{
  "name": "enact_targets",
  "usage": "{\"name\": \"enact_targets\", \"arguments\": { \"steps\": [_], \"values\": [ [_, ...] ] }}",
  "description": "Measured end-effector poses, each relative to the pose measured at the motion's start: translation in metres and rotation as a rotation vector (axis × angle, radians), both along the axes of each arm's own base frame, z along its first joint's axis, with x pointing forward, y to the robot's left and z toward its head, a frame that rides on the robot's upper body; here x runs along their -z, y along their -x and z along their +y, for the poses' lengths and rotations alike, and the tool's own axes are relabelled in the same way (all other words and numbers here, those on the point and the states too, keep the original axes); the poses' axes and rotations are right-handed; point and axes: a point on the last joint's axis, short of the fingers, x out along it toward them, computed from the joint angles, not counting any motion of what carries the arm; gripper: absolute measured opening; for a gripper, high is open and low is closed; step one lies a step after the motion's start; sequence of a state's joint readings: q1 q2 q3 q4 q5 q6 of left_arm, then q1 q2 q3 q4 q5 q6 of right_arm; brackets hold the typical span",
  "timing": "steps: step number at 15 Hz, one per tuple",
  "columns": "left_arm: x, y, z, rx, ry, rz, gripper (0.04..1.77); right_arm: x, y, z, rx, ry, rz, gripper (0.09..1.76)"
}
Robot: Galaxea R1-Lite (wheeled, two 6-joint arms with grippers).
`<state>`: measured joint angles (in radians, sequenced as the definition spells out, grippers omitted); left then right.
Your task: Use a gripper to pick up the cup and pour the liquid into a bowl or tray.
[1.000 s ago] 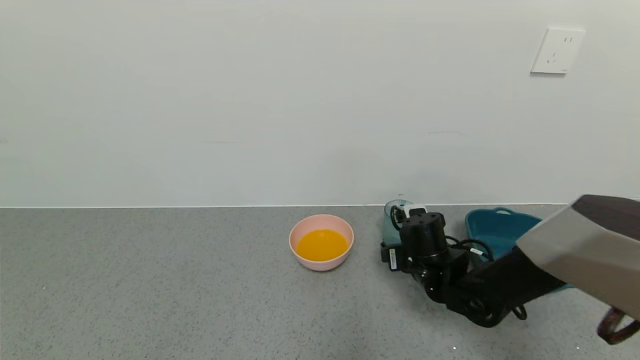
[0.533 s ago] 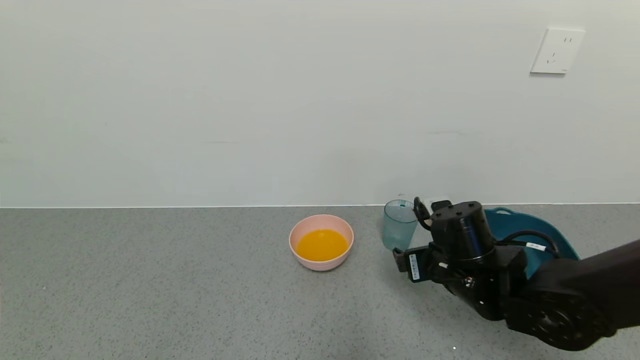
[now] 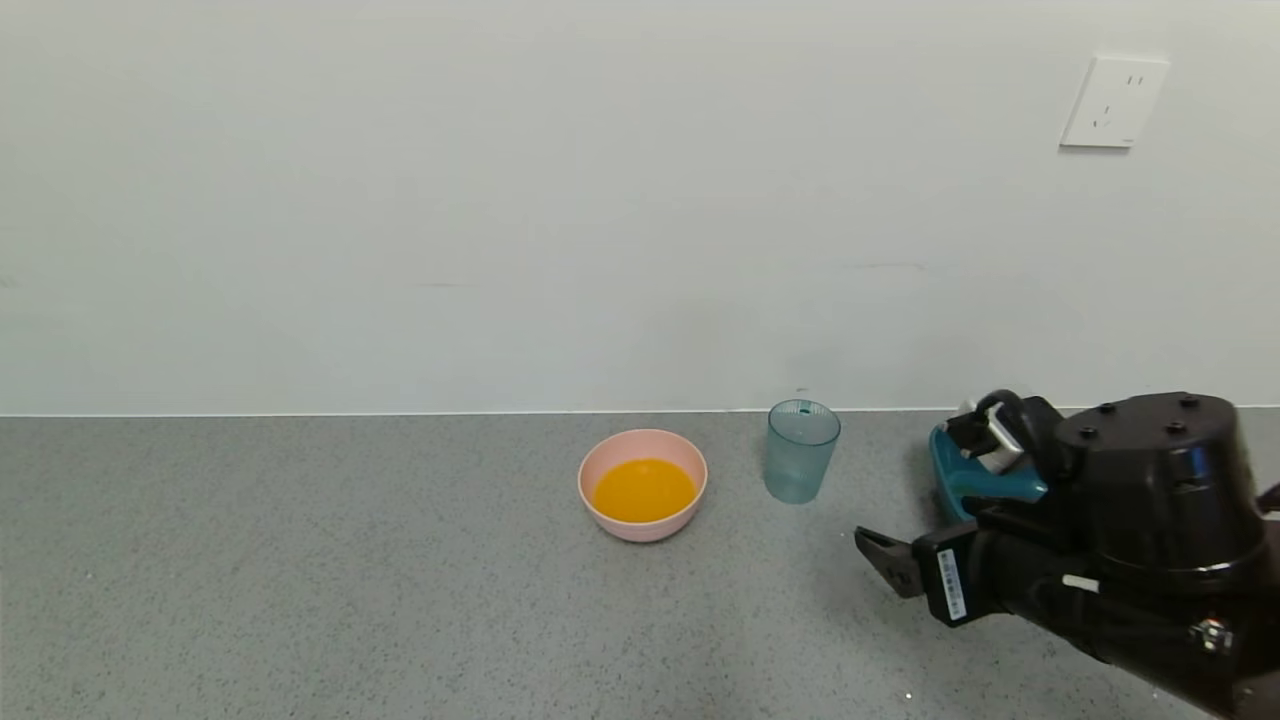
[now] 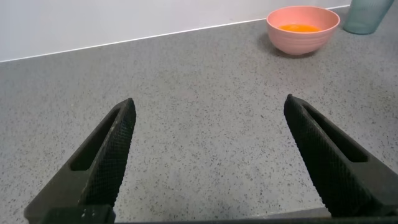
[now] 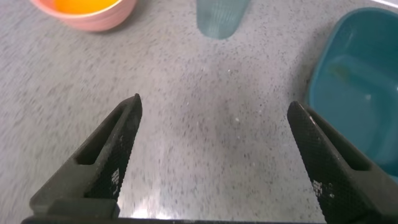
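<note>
grey counter [image 3: 300, 580], teal tray [image 5: 364, 93], wall socket [image 3: 1113, 101]

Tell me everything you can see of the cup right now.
The cup is a small translucent blue-green tumbler, apparently plastic, slightly tapered toward its base and without a handle. It stands upright on the grey speckled counter, near the wall, between the pink bowl and the teal tray, touching neither. It looks empty; the orange liquid sits in the bowl. Nothing holds it: the right gripper is open and clear of it.
</note>
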<state>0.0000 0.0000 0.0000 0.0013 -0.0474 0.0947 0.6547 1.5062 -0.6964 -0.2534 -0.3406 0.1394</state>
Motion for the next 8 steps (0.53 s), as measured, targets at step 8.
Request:
{"name": "enact_targets", "arguments": {
  "steps": [8],
  "values": [
    [0.000, 0.000, 0.000, 0.000, 0.000, 0.000, 1.72, -0.024, 0.065, -0.060, -0.122, -0.041, -0.138, 1.70]
  ]
}}
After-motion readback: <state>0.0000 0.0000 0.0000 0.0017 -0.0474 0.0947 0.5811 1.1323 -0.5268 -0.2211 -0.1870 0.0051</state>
